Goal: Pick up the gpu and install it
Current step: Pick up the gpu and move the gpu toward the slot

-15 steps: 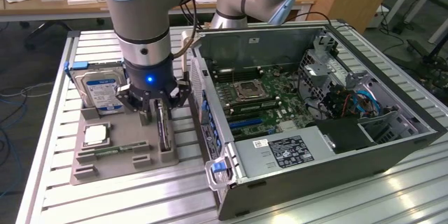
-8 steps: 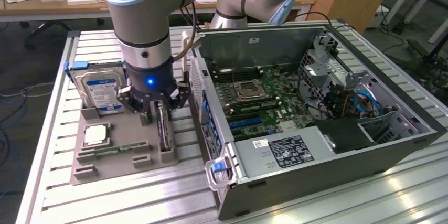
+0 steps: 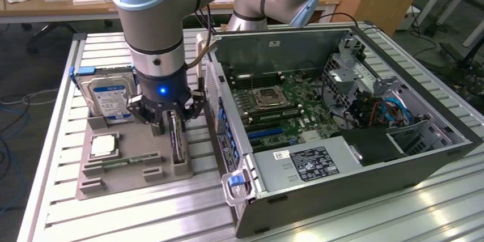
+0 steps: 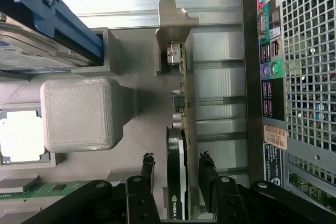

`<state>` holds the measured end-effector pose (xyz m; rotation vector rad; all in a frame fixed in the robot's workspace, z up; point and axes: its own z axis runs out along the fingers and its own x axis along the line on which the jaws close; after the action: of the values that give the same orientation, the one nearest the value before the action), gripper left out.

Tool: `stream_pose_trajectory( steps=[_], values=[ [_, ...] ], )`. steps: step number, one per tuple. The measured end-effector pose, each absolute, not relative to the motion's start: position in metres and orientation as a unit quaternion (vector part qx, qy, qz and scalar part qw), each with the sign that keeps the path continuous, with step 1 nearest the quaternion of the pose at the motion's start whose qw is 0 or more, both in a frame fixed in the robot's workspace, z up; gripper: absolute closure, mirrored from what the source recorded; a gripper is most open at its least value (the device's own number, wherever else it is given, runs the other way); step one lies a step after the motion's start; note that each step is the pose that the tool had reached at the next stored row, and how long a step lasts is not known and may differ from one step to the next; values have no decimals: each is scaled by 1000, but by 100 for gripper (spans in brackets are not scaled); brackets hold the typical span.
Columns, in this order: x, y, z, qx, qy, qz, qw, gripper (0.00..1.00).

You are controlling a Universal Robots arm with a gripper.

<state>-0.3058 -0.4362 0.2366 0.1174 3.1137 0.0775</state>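
We find the end effector (image 3: 172,118) open, its fingers (image 4: 206,165) straddling the gpu (image 3: 177,140), which stands on edge in the holder tray (image 3: 121,181) directly beneath it. Risk, in our judgement: one finger sits nearer the card, so uneven closure may tilt it or jam it in its slot

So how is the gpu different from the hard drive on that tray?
The gpu is thin and dark; the hard drive is boxy and silver with a blue-white label. The open gripper straddles the gpu; nothing grips the hard drive. Both stand on edge in the grey holder tray.
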Motion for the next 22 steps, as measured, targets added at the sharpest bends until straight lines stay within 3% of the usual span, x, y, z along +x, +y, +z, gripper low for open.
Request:
stream_pose_trajectory(
  steps=[22],
  values=[
    [-306,-436,233,38,999,25,12,53]
  ],
)
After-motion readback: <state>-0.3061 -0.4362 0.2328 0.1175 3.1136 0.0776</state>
